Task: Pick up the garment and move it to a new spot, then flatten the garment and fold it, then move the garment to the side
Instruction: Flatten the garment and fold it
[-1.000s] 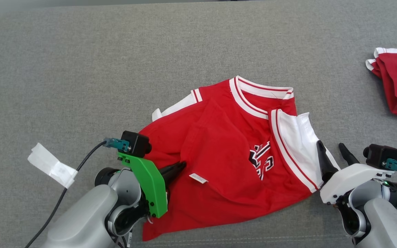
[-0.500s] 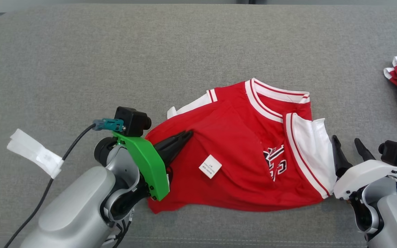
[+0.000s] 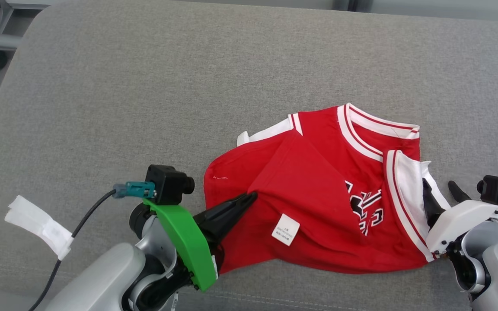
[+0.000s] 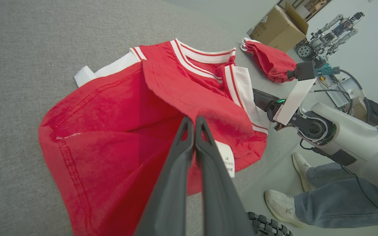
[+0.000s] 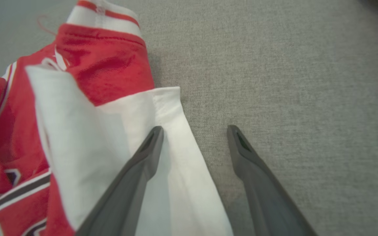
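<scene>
Garment (image 3: 318, 185), with a red fold pinched between the closed fingertips of the left gripper (image 3: 250, 198) and drawn up into a ridge beside the care label (image 3: 285, 229). The right gripper (image 3: 440, 190) is spread wide. One of its fingers rests on the white panel (image 5: 110, 131) and the other on bare grey cushion (image 3: 145, 86), so it grips nothing. The jersey lies crumpled at centre right of the head view, collar toward the top, lettering partly buried.

Judged step: the pick-up, half secured. The next move probably calls for the right fingers to close on the white edge, so that both sides rise together and the cloth does not drag.

The left forearm enters from the lower left, fingers slanting up and right. The right forearm enters from the lower right corner, fingers pointing up the frame.
</scene>
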Robot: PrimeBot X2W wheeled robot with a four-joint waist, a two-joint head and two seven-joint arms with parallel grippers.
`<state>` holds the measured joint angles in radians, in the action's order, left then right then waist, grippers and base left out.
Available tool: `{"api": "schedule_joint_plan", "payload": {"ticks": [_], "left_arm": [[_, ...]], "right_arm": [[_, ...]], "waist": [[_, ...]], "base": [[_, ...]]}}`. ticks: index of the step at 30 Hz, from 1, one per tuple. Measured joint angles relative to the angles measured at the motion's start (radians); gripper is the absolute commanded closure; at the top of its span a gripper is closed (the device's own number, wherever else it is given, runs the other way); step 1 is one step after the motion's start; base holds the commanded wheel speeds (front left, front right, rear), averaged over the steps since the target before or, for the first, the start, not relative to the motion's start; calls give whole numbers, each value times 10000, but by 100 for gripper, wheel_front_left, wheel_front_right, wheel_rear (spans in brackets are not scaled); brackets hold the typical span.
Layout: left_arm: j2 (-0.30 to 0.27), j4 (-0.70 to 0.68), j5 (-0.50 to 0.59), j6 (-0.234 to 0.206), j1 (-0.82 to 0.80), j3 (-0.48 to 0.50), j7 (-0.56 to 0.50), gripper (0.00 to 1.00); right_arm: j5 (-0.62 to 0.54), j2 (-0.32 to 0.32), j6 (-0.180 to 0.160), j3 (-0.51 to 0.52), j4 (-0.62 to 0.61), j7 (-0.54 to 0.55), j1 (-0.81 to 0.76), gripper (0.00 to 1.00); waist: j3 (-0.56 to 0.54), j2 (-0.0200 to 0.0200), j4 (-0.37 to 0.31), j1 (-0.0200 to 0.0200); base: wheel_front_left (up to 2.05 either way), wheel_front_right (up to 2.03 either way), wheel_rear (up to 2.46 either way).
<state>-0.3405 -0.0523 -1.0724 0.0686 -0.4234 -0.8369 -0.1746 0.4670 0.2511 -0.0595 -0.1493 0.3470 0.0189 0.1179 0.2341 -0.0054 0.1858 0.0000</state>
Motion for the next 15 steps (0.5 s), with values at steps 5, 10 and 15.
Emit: {"api": "schedule_joint_plan", "payload": {"ticks": [5,10,15], "left_arm": [[-349,-426,-69,-261,386,140,12,100],[-560,-825,-73,-395,597,222,13,100],[-648,-1129,-173,-506,758,221,10,100]], "right_arm": [[182,10,332,-211,153,483,199,0],[184,75,510,-282,268,819,433,0],[221,360,844,-495,437,1177,665,0]], "waist": [[-75,0,285,0],[-89,0,306,0],[-76,0,293,0]], "base": [[0,0,0],[0,0,0],[0,0,0]]}}
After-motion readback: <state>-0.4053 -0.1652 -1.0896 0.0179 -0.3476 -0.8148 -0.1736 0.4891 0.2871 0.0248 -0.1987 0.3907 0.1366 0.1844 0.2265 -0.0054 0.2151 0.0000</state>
